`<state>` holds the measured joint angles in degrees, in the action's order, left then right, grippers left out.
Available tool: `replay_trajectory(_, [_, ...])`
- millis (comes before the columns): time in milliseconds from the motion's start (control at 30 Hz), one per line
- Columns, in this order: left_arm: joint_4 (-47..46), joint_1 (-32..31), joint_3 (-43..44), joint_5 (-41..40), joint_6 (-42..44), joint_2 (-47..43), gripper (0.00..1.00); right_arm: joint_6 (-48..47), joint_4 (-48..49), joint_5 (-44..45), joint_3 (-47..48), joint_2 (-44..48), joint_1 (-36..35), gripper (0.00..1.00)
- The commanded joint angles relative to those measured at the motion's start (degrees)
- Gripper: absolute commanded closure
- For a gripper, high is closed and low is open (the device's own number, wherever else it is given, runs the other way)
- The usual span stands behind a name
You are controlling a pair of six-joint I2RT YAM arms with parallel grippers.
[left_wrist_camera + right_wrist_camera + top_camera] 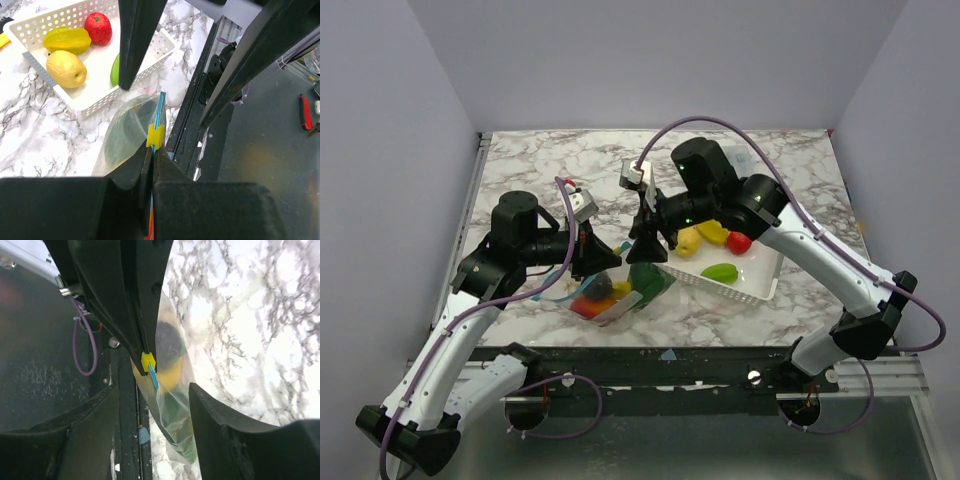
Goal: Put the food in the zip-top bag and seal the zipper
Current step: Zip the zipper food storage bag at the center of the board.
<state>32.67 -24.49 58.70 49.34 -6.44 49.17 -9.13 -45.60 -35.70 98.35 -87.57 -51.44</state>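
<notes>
The clear zip-top bag (pixel 612 300) hangs from my left gripper above the table with several food pieces inside, red, yellow, dark and green. My left gripper (pixel 603 254) is shut on the bag's light-blue zipper (pixel 161 107), just behind the yellow slider (pixel 155 136). My right gripper (pixel 646 246) is open, its fingers (pixel 225 430) on either side of the bag's free end (pixel 172 410), not touching it. The slider (pixel 148 361) and the zipper (pixel 154 377) show there below the left fingers. More food, a yellow star fruit (pixel 67 40), a red piece (pixel 98 27), a yellow fruit (pixel 65 69) and a green piece (pixel 720 272), lies in the basket.
The white slotted basket (pixel 765 280) stands right of the bag on the marble table (pixel 770 170). The metal rail and frame (pixel 720 362) run just below the bag along the table's near edge. Both arms meet close together above the bag.
</notes>
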Motion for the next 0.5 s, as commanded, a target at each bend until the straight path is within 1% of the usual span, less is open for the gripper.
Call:
replay_trajectory(0, [-2.72, -0.27, 0.81, 1.63, 0.43, -0.60, 1.00, -8.06, -10.23, 2.81, 9.80, -3.11, -0.33, 0.44])
replay_trajectory(167, [-2.62, -0.29, 1.05, 1.52, 0.40, -0.63, 1.00, -9.98, -15.25, 0.33, 16.43, -8.42, -0.35, 0.53])
replay_trajectory(333, [-1.57, -0.29, 1.80, 0.70, 0.63, -0.80, 1.00, -11.41, -17.63, -3.01, 19.87, -11.15, -0.32, 0.55])
replay_trajectory(433, [4.22, -0.29, 5.28, -4.13, 2.51, -0.43, 1.00, -11.28, -16.37, -2.86, 19.89, -11.72, -0.32, 0.55])
replay_trajectory(467, [7.15, -0.29, 7.66, -7.82, 3.72, -0.09, 1.00, -11.09, -15.81, -2.39, 19.64, -11.83, -0.33, 0.55])
